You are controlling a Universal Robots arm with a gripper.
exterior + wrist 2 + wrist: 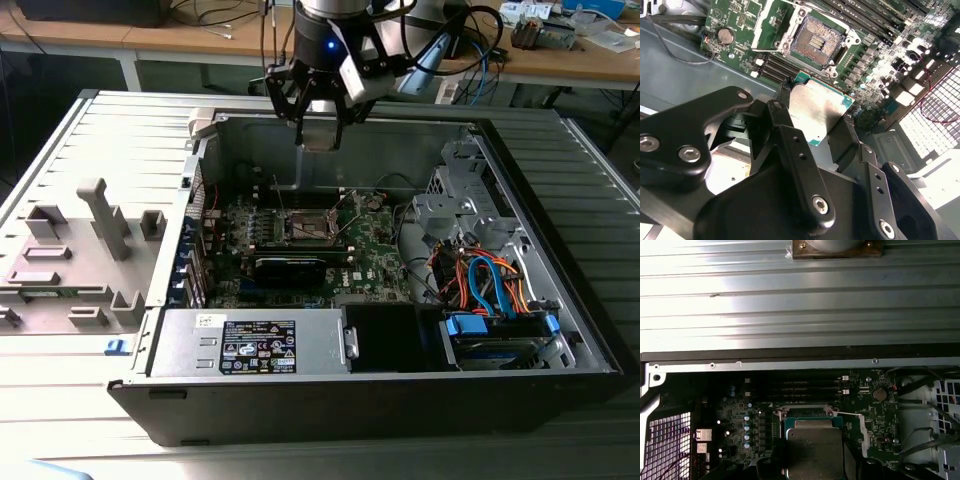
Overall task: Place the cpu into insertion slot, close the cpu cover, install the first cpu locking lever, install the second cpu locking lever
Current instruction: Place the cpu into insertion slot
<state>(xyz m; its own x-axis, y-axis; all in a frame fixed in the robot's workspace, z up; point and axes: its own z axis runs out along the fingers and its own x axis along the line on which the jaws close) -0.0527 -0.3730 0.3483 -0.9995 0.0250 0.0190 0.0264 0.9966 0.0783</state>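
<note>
So the cpu (817, 112) isn't in yet. It's pinched flat between the fingers of the gripper (320, 128), which hangs over the open computer case (400, 400) with the chip well above the board. The insertion slot (817, 42) below is bare with its dark centre showing, and the cpu cover (764, 25) looks flipped up beside it on the green circuit board (737, 20). By my read none of the four steps is done: placing, closing the cover and both levers are all left.

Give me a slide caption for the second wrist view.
Gripper holds the cpu above the green board; the insertion slot lies open and empty.
</note>
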